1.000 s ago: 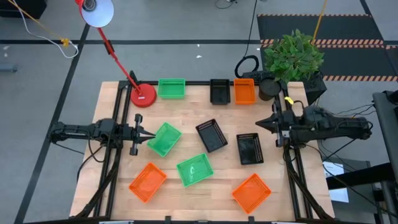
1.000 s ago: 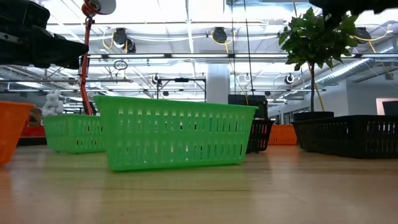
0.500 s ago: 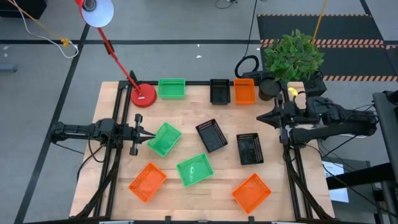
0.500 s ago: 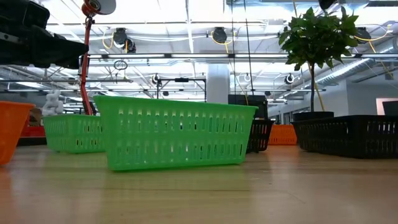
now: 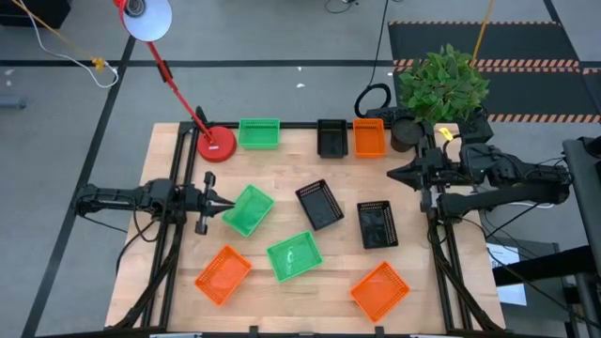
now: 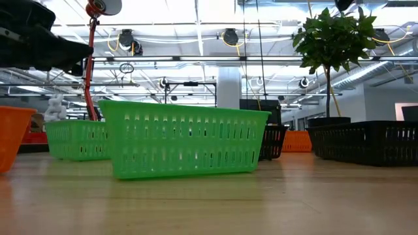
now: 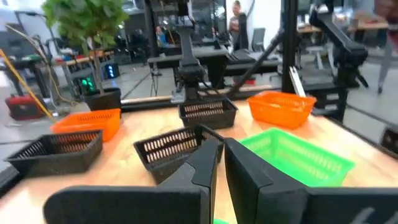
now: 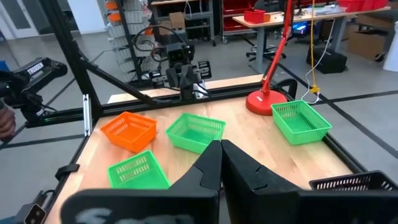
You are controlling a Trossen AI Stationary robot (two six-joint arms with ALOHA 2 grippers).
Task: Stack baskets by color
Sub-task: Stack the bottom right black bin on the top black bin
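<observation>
Jaws on both arms look pressed together and hold nothing, so I read this as the very start of the sorting. My left gripper (image 5: 223, 204) sits just left of the green basket (image 5: 249, 209) that lies left of the central black basket (image 5: 319, 204), which I take as my landmark. It points straight at that green basket, and I judge it the likely first pick. My right gripper (image 5: 394, 176) hovers to the right of the landmark and a little toward the back edge, with nothing under it.

Three baskets line the back edge behind the landmark: a green one (image 5: 259, 133) back-left, beside the red lamp base (image 5: 216, 145); a black one (image 5: 331, 138) directly behind; and an orange one (image 5: 369, 138) just off that black one's right side. I take these as the seeds for the three colour stacks, each kept clear of the working space.

The loose ones are scattered at odd angles, apart from each other, so each can be lifted singly: another black basket (image 5: 376, 224) just right of the landmark, a green basket (image 5: 294, 256) in front of it, an orange basket (image 5: 223, 274) front-left, and an orange basket (image 5: 380, 290) front-right. The wooden tabletop (image 5: 282, 169) is bare between the loose baskets and the back row. A potted plant (image 5: 441, 86) stands beyond the back-right corner.
</observation>
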